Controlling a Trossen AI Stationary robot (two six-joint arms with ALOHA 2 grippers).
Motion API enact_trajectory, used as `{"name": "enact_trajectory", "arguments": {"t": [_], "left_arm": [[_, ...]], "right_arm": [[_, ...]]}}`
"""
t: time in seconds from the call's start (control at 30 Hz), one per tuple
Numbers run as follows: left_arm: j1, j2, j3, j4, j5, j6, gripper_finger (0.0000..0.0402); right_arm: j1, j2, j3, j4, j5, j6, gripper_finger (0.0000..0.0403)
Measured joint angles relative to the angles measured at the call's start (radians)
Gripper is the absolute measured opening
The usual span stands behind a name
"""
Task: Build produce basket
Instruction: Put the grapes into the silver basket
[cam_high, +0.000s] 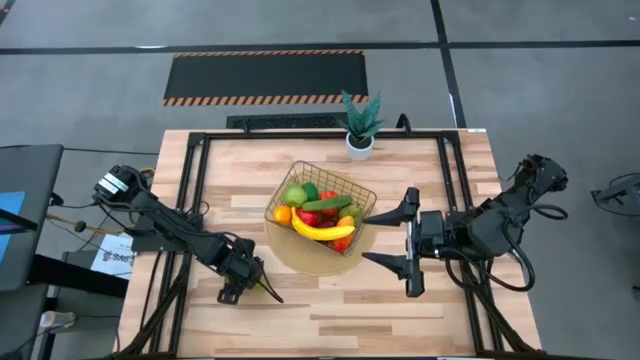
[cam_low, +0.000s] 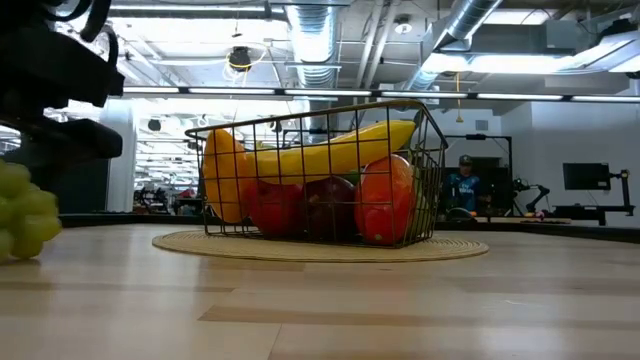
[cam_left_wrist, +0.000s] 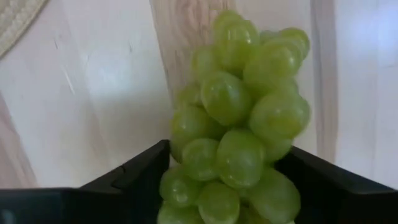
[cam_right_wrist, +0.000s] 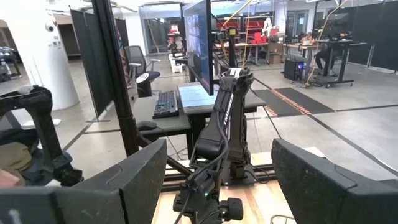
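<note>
The left gripper (cam_high: 262, 285) is low over the wooden table (cam_high: 400, 320), in front of the basket and toward the left side. In the left wrist view its two dark fingers (cam_left_wrist: 134, 177) are closed against the sides of a bunch of green grapes (cam_left_wrist: 239, 134). The bunch fills the space between them, and its long axis runs straight out from the fingers, away from the wrist. In the low view the grapes (cam_low: 22, 212) show at the left edge, close above the table surface; whether they touch the wood I cannot tell.

The right gripper (cam_high: 392, 238) is on the right side of the table, just beside the round woven mat (cam_high: 300, 258). Its fingers are spread wide apart, one toward the back of the table and one toward the front, and nothing is between them. Its tips point toward the basket.

The basket (cam_high: 352, 188) is a rectangular wire one. It stands on the mat near the middle of the table, turned so that its corners point to the table edges. Inside lies a yellow banana (cam_high: 322, 230), with its long axis running from left to right along the front side of the basket. A green cucumber (cam_high: 328, 204) lies behind it, almost parallel. Red, orange and green pieces (cam_high: 296, 196) fill the rest.

A small potted plant (cam_high: 360, 122) stands at the back edge of the table, apart from the basket.
</note>
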Motion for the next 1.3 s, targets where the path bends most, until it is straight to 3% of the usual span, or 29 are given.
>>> {"name": "enact_trajectory", "arguments": {"t": [0.27, 0.47, 0.73, 0.93, 1.3], "left_arm": [[0.0, 0.0, 0.044, 0.001, 0.0, -0.041, 0.0159], [0.012, -0.005, 0.142, -0.004, -0.003, -0.066, 0.0116], [0.135, -0.059, 0.406, -0.158, -0.217, 0.024, 0.0111], [0.298, -0.075, 0.574, -0.158, -0.363, 0.203, 0.0113], [0.611, 0.074, 0.662, -0.103, -0.315, 0.628, 0.0113]], "right_arm": [[-0.007, 0.0, 0.0, 0.0, 0.0, -0.008, 0.0311], [-0.014, 0.0, 0.0, 0.0, 0.0, -0.011, 0.0311], [-0.013, -0.007, -0.001, -0.002, 0.0, -0.035, 0.0311], [-0.013, -0.02, -0.002, 0.0, 0.0, -0.061, 0.0311], [-0.032, -0.048, -0.001, -0.019, 0.0, -0.088, 0.0311]]}}
